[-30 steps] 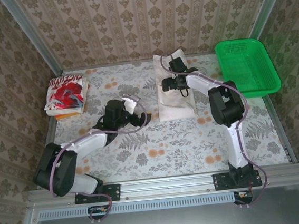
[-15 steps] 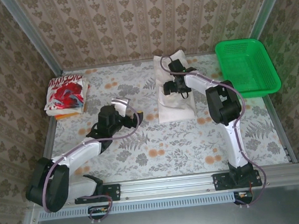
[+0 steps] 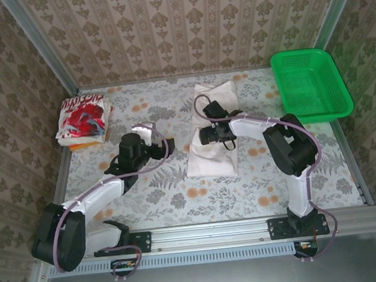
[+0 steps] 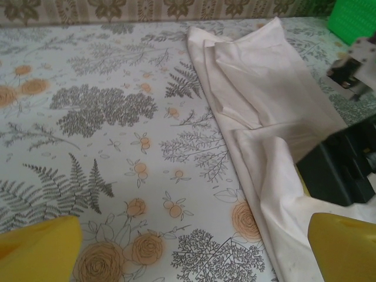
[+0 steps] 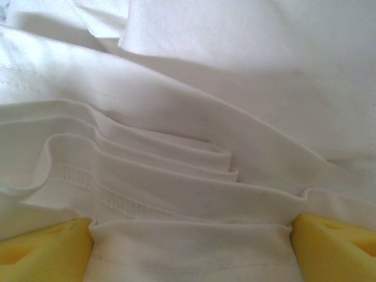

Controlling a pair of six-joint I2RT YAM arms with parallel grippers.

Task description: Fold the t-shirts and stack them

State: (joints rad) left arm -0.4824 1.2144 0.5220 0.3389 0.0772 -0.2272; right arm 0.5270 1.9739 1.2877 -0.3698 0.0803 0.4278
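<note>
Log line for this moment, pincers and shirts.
left pincer open above table | right pincer open, astride off-white t-shirt edge | printed t-shirt folded, far left

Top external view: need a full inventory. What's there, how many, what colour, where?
off-white t-shirt: 1, plain off-white, table centre, partly folded and wrinkled
printed t-shirt: 1, white with red print, folded, far-left corner of the table
mesh basket: 1, green plastic, far-right corner
table: 1, floral cover in grey and orange
walls: beige patterned wallpaper, on three sides
frame rail: 1, silver metal, near edge
left gripper: 1, black with yellow pads, open, over the table left of the off-white t-shirt
right gripper: 1, black with yellow pads, jaws wide, down on the off-white t-shirt, cloth bunched between its pads
</note>
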